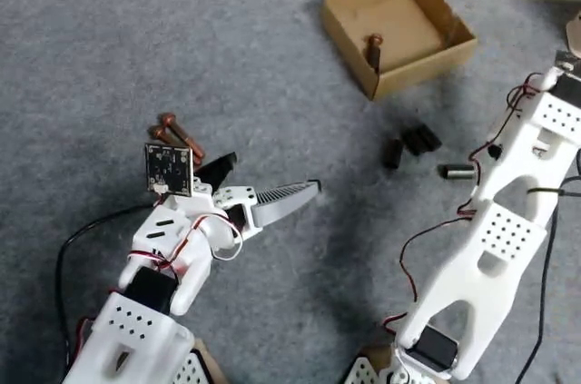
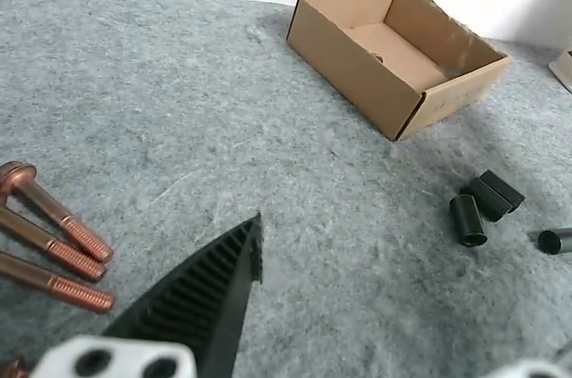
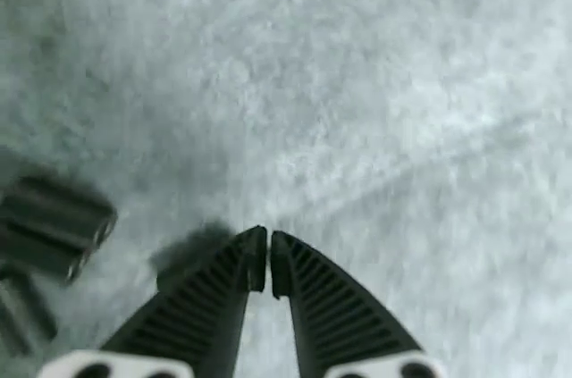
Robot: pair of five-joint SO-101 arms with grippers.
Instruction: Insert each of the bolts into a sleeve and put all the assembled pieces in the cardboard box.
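**1. Left claw**: spread wide open and empty. It was held over the grey mat, well apart from the cardboard box.

**2. Right claw**: tips all but closed, with nothing between them. It was low over the mat, near the sleeves.

**3. Bolts**: copper-coloured, at least three, lying loose side by side. They were well apart from the box and just beside the left claw.

**4. Sleeves**: black, with three clustered near the box. A fourth sleeve lay on its side a little farther from the box.

**5. Assembled piece**: one bolt in its sleeve, inside the box.

**Step, as judged:** between pieces. One piece was boxed and the next pick-up was just beginning.

**Next move, as judged:** the left claw would need to close on a bolt's shank. The right claw would need to open and take a sleeve. The sleeve's bore would then have to be lined up with the bolt's threaded end.
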